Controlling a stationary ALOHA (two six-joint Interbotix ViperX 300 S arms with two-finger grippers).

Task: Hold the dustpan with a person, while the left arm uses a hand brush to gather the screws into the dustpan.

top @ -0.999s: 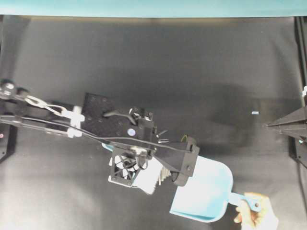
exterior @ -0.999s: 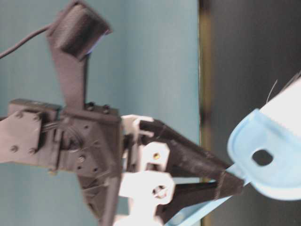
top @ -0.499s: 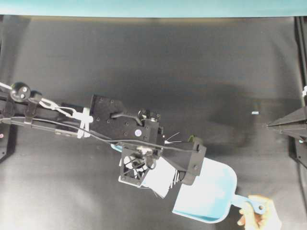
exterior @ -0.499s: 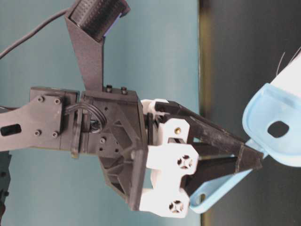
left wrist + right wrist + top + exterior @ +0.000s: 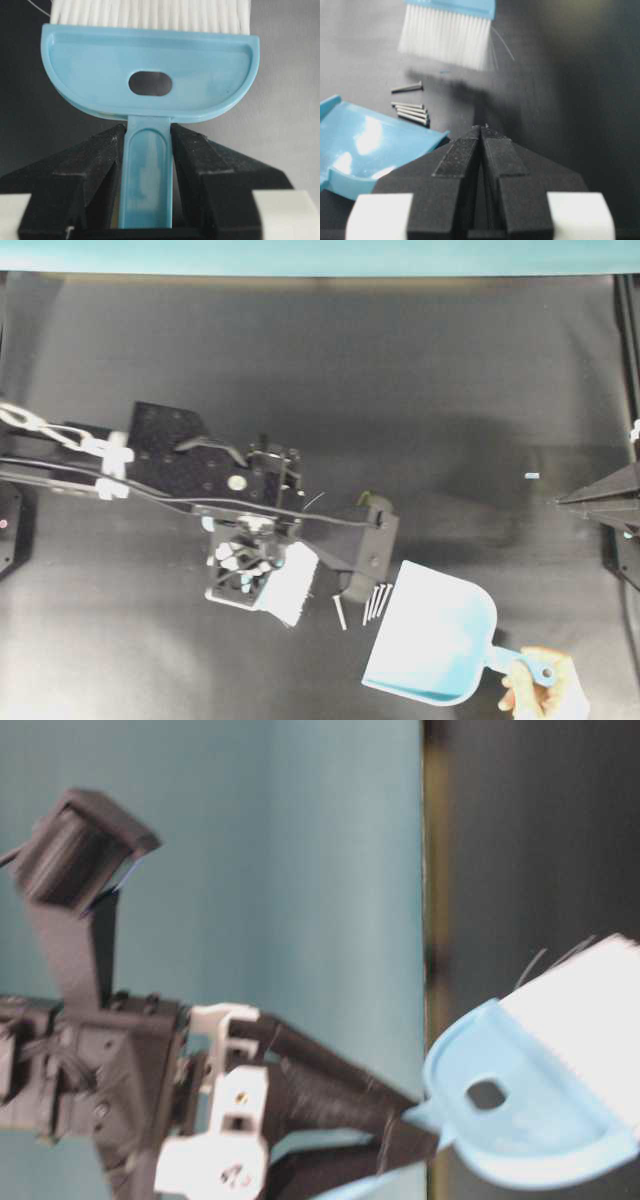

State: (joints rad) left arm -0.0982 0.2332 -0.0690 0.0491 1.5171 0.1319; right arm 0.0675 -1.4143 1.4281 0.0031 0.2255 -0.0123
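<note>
Between my left gripper's (image 5: pixel 147 180) two black fingers, the handle of the blue brush (image 5: pixel 150 75) is pinched tight. My arm has pulled back toward the left since a moment ago, so the white bristles now sit away from the dustpan (image 5: pixel 435 640). Now the screws (image 5: pixel 375 602) show on the dark table (image 5: pixel 400 390), just at the pan's mouth. I see nothing inside the pan. A hand (image 5: pixel 540 695) holds its handle. My right gripper (image 5: pixel 481 131) is closed on nothing.

Bare dark tabletop (image 5: pixel 400 390) above; screws (image 5: pixel 372 602) packed between hand brush (image 5: pixel 290 585) and dustpan (image 5: pixel 435 640).
</note>
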